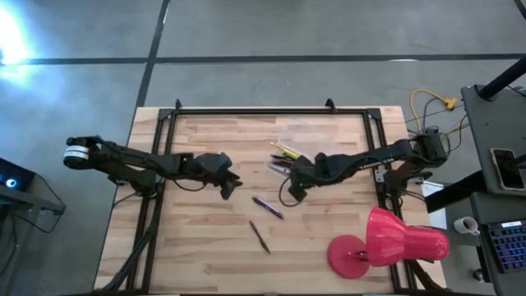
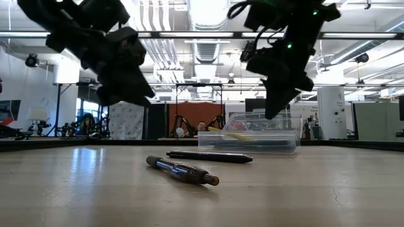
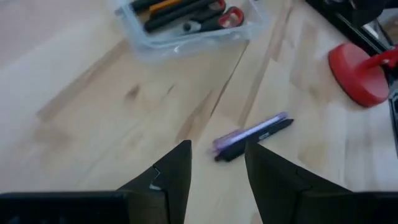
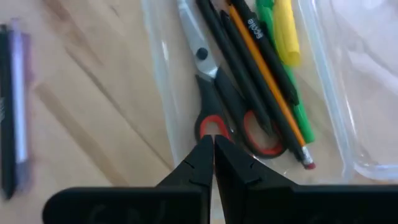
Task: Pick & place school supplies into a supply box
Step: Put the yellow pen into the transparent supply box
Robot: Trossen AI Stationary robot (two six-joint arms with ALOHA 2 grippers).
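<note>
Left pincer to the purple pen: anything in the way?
Nothing visible. The left pincer hangs open above bare wood, with the purple pen lying just ahead of its fingertips. The supply box sits farther off, and the pink lamp stands off to the side.

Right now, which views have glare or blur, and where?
High view: bright glare at the upper left on the floor. Low view: ceiling lights glare behind the dark arms; the near pen is sharp. Left wrist view: the purple pen looks blurred. Right wrist view: the scissors are clear.
</note>
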